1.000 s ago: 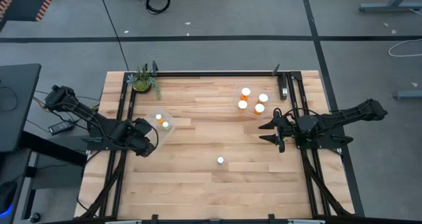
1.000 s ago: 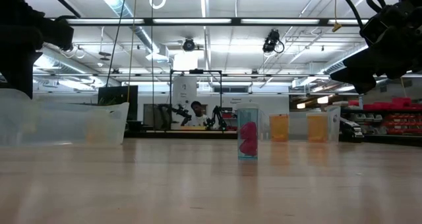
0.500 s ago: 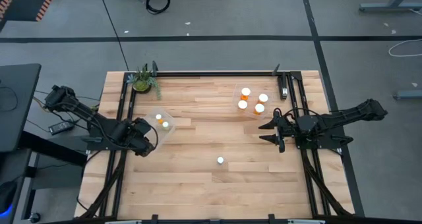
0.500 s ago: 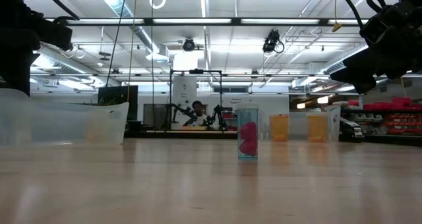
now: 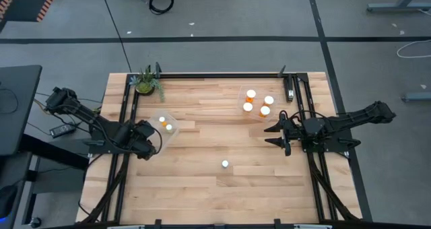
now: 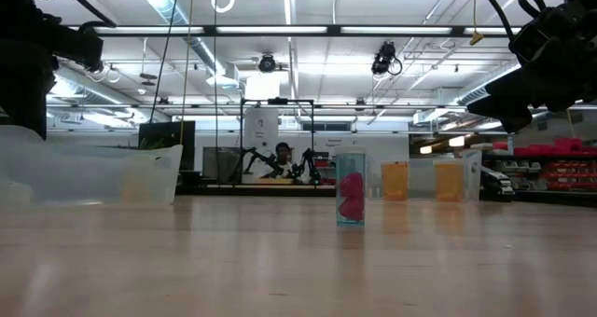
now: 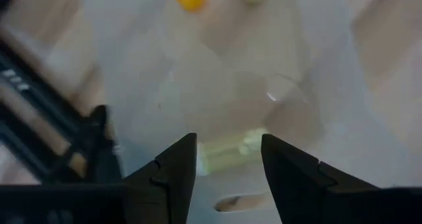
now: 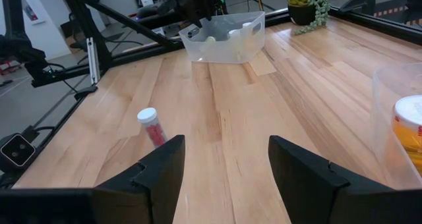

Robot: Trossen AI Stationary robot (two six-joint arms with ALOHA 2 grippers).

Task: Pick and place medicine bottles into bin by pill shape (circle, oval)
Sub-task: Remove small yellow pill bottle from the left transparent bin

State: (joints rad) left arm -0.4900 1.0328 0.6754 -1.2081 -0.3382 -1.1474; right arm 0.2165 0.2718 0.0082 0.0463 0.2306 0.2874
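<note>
High view: my left gripper (image 5: 159, 139) over left clear bin (image 5: 166, 116), fingers parted, nothing held; drop looks done. Three bottles inside. My right gripper (image 5: 274, 135) open, empty, beside right bin (image 5: 244, 93) holding four. One red-pill bottle (image 5: 225, 164) alone mid-desk (image 5: 202, 188). Next, I judge: reach, grasp it upright.

Medicine bottles (image 5: 250, 93): eight — four in right bin (image 5: 243, 89), three in left bin (image 5: 174, 136), one loose. Potted plant (image 5: 146, 81): one.
</note>
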